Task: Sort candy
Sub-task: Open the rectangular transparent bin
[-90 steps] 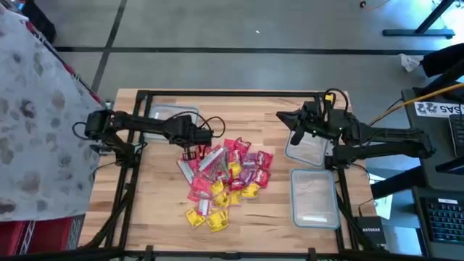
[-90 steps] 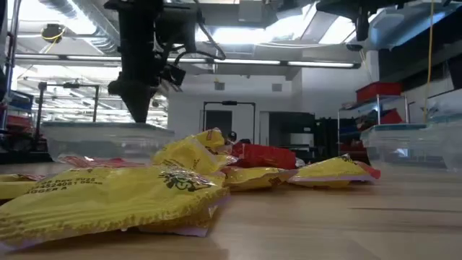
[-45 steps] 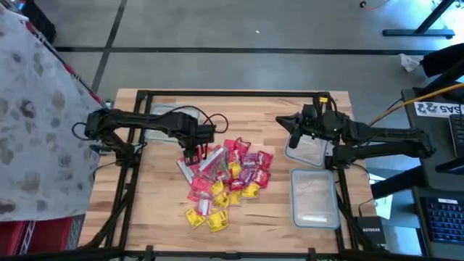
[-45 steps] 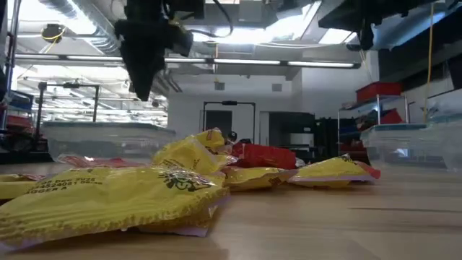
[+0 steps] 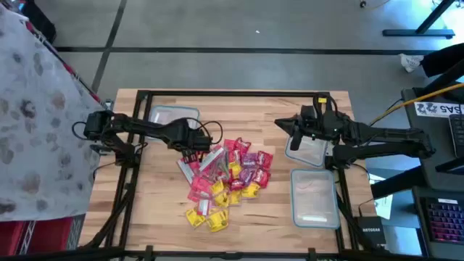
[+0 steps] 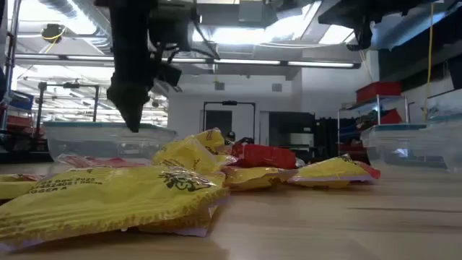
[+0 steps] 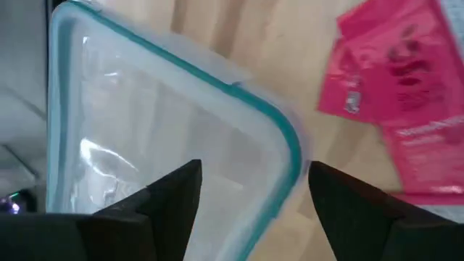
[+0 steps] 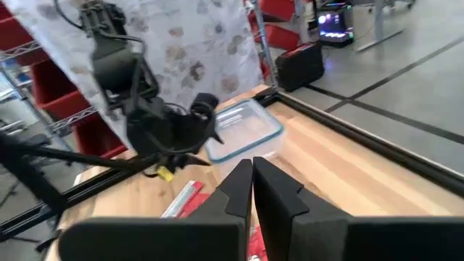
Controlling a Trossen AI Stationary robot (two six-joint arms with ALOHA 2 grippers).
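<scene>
Wooden table (image 5: 283, 210) with a dark frame carries everything you need to check. Your largest items on it are three clear plastic containers: one at the far left corner area (image 5: 172, 116), one at the right near the far edge (image 5: 308, 150), and one nearer the front right (image 5: 314, 197). None of them shows any candy inside from above.

The candy (image 5: 225, 177) lies in one loose heap at the middle of the table, between the left container and the two right ones. Red and pink wrappers dominate the heap, purple pieces sit toward its right side, and yellow pieces gather at the front edge. In the low view a large yellow wrapper (image 6: 115, 198) fills the foreground, with a red piece (image 6: 263, 155) behind it.

Your left arm reaches in from the left side, and the left hand (image 5: 190, 154) hangs just off the heap's far-left edge, beside the left container. Its wrist view shows the fingers (image 7: 170, 199) spread apart with nothing between them, above the teal-rimmed corner of the container (image 7: 181, 138) and near pink wrappers (image 7: 395, 109).

Your right arm comes in from the right, and the right hand (image 5: 296, 130) sits over the far end of the right container. Its wrist view shows the fingers (image 8: 235, 192) pressed together, holding nothing.
</scene>
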